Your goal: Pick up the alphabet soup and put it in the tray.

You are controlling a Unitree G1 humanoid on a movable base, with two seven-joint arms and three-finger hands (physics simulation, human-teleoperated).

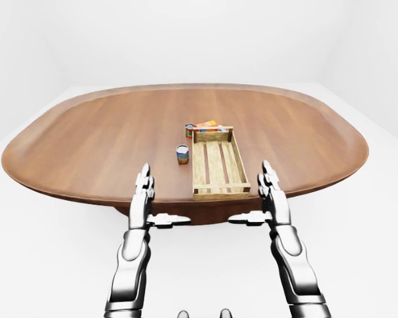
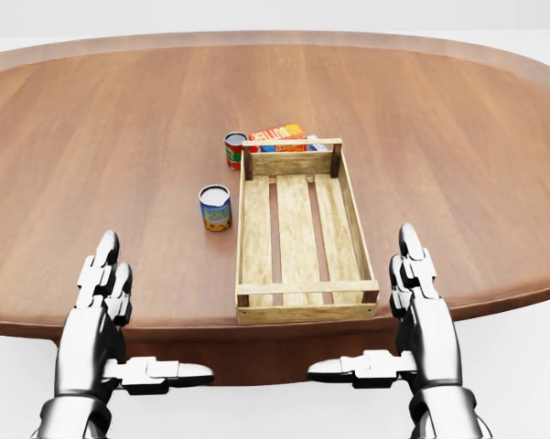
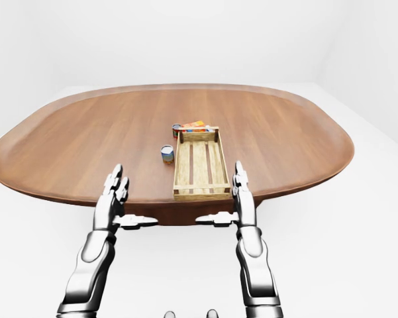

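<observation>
Two small cans stand on the oval wooden table [image 2: 110, 110], left of a wooden slatted tray [image 2: 304, 312] with nothing in it. One can [image 2: 215, 208] has a blue and yellow-green label and stands beside the tray's left wall. The other can [image 2: 234, 150] is red-labelled and sits at the tray's upper left corner. I cannot read either label. My left hand [image 2: 128, 320] and right hand [image 2: 389, 315] hover at the table's bottom edge in the head view, both open with fingers straight and thumbs pointing inward. Neither touches anything.
An orange and red box [image 2: 278, 135] lies just above the tray's top wall. The table stands on a white floor [image 1: 40, 265] in a plain white room. The table edge runs just under my hands.
</observation>
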